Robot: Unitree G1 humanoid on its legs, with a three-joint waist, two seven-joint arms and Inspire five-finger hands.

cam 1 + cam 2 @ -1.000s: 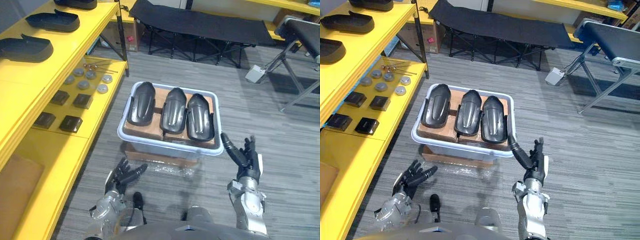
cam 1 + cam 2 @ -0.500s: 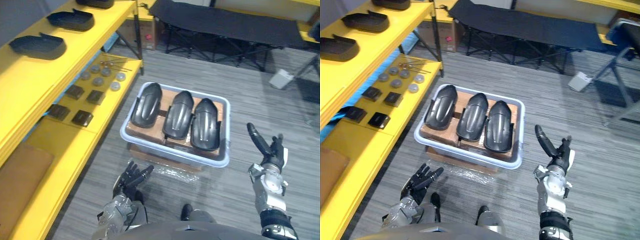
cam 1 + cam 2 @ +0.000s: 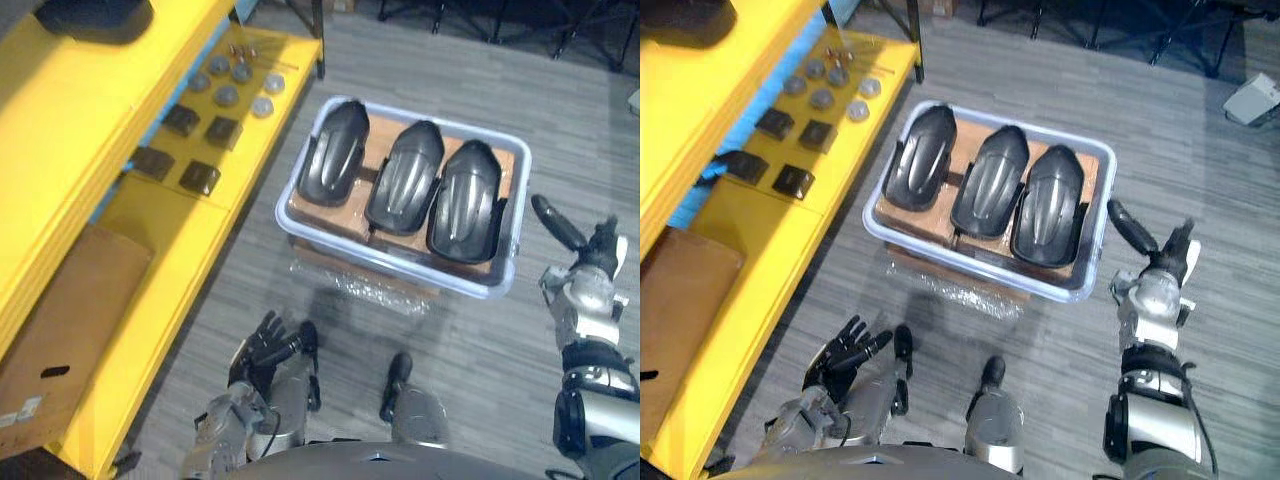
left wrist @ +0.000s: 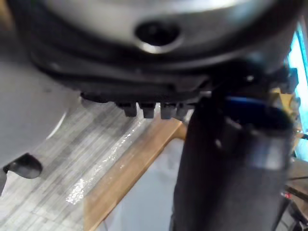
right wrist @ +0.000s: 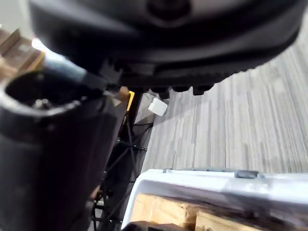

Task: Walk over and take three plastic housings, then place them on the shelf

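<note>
Three plastic housings (image 3: 405,190) lie side by side in the bin (image 3: 390,256), just right of the yellow shelf (image 3: 110,140), none yet taken. The right hand (image 3: 580,285), released and empty, hangs beside the bin's right end. The left hand (image 3: 262,345) is relaxed at the near side, likely ready to reach.

Three black moulded plastic housings (image 3: 405,178) look glossy and ribbed inside a smooth pale plastic tub (image 3: 400,264), resting on matt brown cardboard (image 3: 380,131); crinkled clear film (image 3: 368,290) glints.
</note>
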